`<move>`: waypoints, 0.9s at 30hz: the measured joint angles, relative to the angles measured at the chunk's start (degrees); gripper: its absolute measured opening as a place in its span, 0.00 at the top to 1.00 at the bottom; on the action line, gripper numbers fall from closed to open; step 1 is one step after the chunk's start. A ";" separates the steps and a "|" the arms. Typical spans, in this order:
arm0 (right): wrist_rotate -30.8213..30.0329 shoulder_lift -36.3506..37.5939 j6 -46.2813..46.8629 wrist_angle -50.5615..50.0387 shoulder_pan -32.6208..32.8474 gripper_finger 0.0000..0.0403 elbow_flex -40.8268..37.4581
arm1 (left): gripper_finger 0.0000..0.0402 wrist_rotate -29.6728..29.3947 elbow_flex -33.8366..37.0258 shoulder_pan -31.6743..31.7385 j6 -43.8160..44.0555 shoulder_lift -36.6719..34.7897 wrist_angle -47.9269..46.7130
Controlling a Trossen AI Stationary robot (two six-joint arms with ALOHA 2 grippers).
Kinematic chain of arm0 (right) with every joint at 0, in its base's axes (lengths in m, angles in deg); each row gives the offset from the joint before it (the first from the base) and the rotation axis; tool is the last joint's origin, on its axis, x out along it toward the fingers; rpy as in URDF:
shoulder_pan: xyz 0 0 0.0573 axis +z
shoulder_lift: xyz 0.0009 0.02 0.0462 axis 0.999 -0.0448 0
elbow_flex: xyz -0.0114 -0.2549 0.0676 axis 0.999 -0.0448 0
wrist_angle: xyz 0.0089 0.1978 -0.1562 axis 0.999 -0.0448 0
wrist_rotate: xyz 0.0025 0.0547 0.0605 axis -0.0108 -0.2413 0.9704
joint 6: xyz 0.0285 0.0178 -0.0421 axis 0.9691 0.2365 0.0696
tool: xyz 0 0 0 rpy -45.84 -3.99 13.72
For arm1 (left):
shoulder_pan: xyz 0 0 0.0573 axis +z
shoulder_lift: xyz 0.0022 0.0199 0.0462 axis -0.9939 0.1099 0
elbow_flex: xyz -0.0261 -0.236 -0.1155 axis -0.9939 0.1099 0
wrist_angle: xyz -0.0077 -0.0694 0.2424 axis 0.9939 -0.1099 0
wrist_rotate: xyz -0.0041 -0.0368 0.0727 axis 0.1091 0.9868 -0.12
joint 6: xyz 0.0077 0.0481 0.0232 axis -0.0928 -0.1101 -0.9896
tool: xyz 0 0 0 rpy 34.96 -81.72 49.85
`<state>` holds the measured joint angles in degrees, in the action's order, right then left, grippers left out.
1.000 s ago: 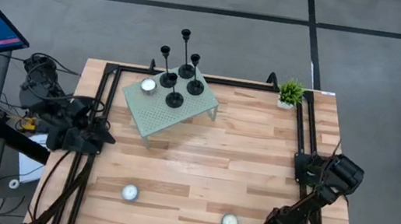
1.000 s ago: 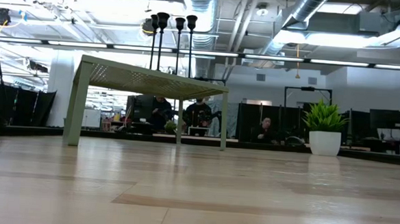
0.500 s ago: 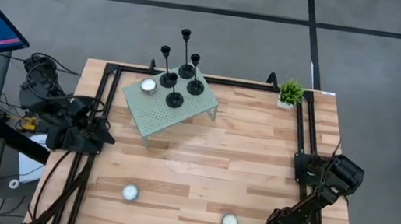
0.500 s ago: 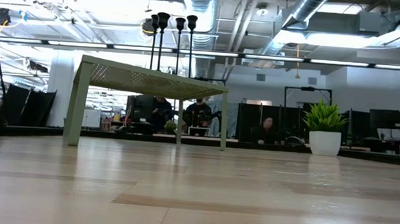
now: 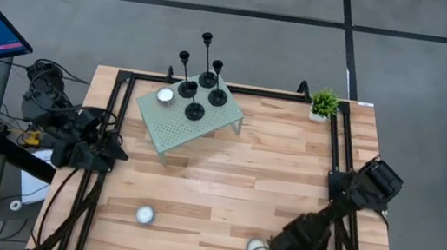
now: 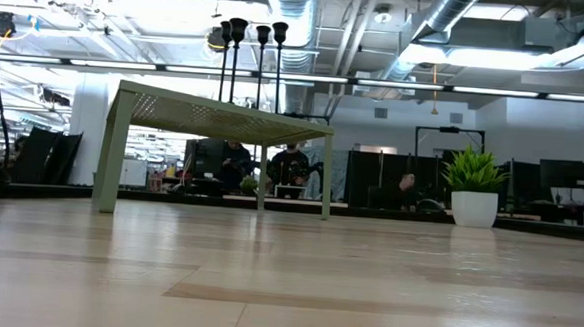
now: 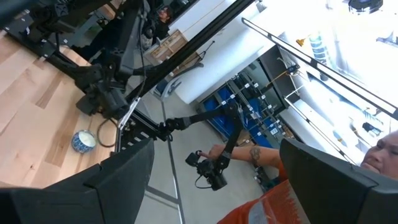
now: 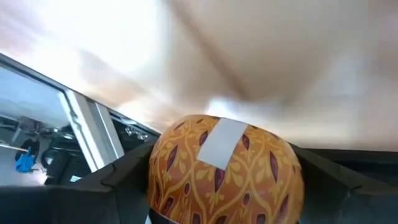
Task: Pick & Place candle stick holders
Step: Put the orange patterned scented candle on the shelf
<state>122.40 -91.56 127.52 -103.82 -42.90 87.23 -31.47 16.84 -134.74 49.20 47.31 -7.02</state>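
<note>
Candle stick holders [image 5: 199, 82]: we count four, all black, all upright on the pale green perforated stand [image 5: 172, 131] at the far left part of the table [image 5: 268, 180]. Their disc bases sit clustered toward the stand's far corner, close together but apart from one another. In the low view four stems and cups [image 6: 238, 51] rise above the stand's top; heights differ.

One white tealight [image 5: 165, 95] lies on the stand just beside the holders. Two more tealights sit on the wood near the front edge: one toward the left [image 5: 144, 215], one toward the right [image 5: 256, 249].

Right gripper [image 5: 270, 247]: low over the table's near right part, arm stretched in from the right edge, tip just beside the right-hand tealight. We cannot tell from above whether they touch. Its wrist view shows an orange patterned rounded object [image 8: 227, 171] with a pale label sitting between the two dark fingers [image 8: 112, 186], which stand spread to either side of it; whether they press on it we cannot tell.

Left gripper [image 5: 119, 152]: parked at the table's left edge, well apart from the stand. Its wrist view shows both fingers [image 7: 121, 180] wide apart, nothing between them.

Small potted plant [image 5: 325, 103] at the far right corner. A person in an orange sleeve [image 7: 273, 202] shows beyond the table in the left wrist view.
</note>
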 joint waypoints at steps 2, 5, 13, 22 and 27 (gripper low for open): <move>-1.13 0.78 -3.14 -2.36 -2.83 0.29 0.00 | 0.13 0.00 0.00 0.00 -0.01 0.00 0.00; -1.82 2.30 -8.14 -5.65 -7.72 0.29 0.00 | 0.13 -0.01 0.00 0.02 0.01 0.00 0.00; -3.15 5.98 -16.80 -9.69 -24.00 0.29 0.21 | 0.13 0.00 0.00 0.01 -0.01 0.00 -0.01; -15.87 6.42 -21.35 -6.44 -39.56 0.29 6.72 | 0.13 -0.02 0.00 0.02 -1.06 0.00 -0.01; -19.81 2.80 -23.54 -6.04 -43.23 0.29 11.46 | 0.13 -0.04 0.00 0.02 -0.88 0.00 0.24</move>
<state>102.58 -88.76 103.97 -109.86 -86.13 98.69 -31.52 16.84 -134.72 48.31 47.31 -6.78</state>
